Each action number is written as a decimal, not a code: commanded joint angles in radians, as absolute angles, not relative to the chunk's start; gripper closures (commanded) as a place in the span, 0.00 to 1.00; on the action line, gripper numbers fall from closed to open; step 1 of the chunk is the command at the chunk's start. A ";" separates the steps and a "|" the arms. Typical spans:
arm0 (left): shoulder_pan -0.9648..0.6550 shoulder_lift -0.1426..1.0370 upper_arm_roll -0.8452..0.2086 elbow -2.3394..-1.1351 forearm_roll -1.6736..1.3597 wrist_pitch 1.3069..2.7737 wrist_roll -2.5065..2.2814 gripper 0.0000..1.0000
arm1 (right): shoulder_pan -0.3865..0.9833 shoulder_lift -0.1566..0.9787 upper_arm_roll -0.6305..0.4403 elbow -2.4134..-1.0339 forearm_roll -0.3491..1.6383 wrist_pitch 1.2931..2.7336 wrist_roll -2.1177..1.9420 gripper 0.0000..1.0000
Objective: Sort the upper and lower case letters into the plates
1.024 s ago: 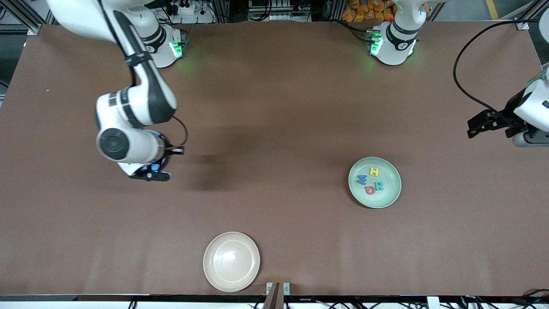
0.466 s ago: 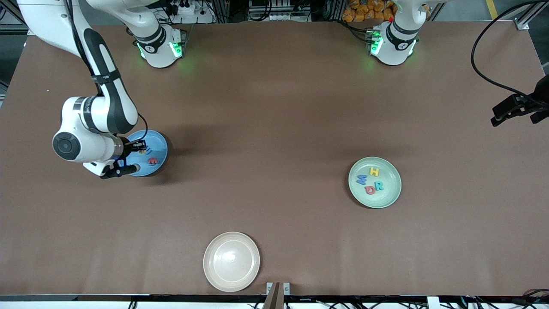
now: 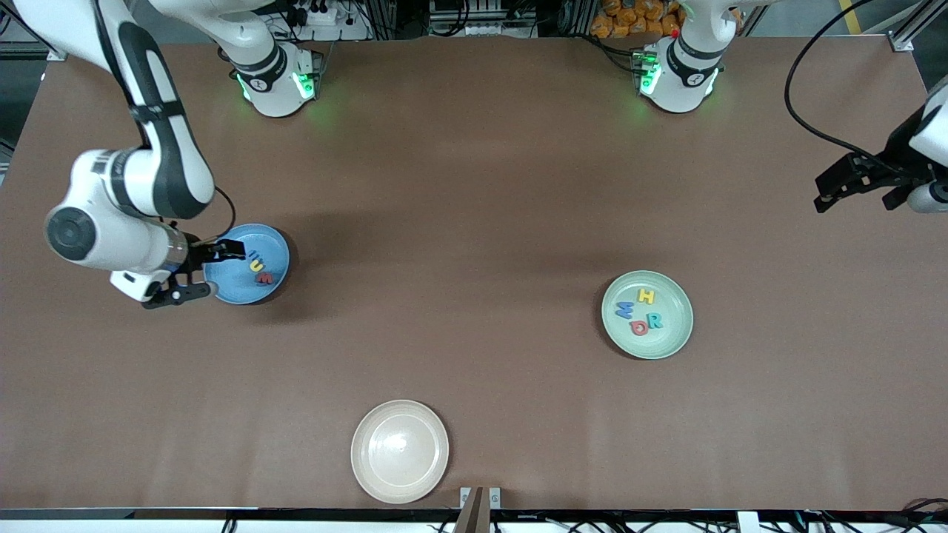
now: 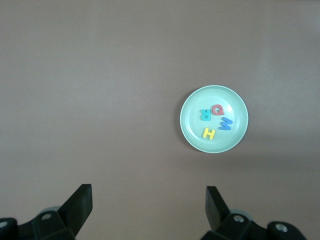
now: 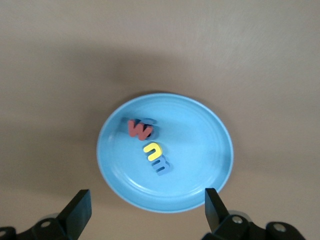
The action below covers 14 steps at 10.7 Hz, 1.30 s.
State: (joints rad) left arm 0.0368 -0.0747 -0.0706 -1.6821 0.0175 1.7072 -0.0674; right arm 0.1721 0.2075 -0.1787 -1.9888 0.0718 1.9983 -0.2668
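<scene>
Final placement looks complete: 4 capitals lie in the green plate (image 3: 647, 314), the lowercase letters (image 5: 150, 145) in the blue plate (image 3: 248, 264). Right end effector (image 3: 198, 274) spread over its rim; left end effector (image 3: 852, 181) spread, waiting. Next: retract.

White arms with dark grey joint bands, green-lit bases, black cables, black claws

green plate (image 3: 681, 333): H, M, Q, R | blue plate (image 5: 210, 155): w, n, m
</scene>
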 commanded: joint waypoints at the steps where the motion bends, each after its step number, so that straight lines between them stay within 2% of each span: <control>1: 0.041 -0.097 -0.063 -1.686 0.009 1.684 -0.063 0.00 | 0.150 0.086 -0.144 -1.916 0.077 1.922 -0.297 0.00; 3: 0.040 -0.101 -0.060 -1.684 0.009 1.675 -0.063 0.00 | 0.126 0.069 -0.143 -1.797 0.087 1.841 -0.360 0.00; 6: 0.035 -0.095 -0.060 -1.678 0.015 1.652 -0.063 0.00 | 0.097 -0.012 -0.143 -1.770 0.149 1.827 -0.297 0.00; 8: 0.037 -0.097 -0.060 -1.678 0.015 1.641 -0.061 0.00 | 0.092 -0.043 -0.143 -1.712 0.138 1.757 -0.188 0.00; 10: 0.037 -0.095 -0.060 -1.678 0.015 1.643 -0.051 0.00 | 0.092 -0.035 -0.141 -1.639 0.072 1.689 -0.131 0.00; 12: 0.032 -0.091 -0.066 -1.678 -0.007 1.644 -0.029 0.00 | 0.092 -0.037 -0.123 -1.625 0.011 1.662 -0.065 0.00; 14: 0.025 -0.080 -0.081 -1.678 -0.066 1.651 -0.034 0.00 | 0.055 -0.031 -0.039 -1.594 -0.086 1.623 -0.037 0.00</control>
State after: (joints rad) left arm 0.0316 -0.0837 -0.0735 -1.6826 -0.0257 1.6609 -0.0439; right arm 0.0974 -0.0417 -0.1060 -1.6282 -0.0362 1.6583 -0.0784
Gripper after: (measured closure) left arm 0.000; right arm 0.000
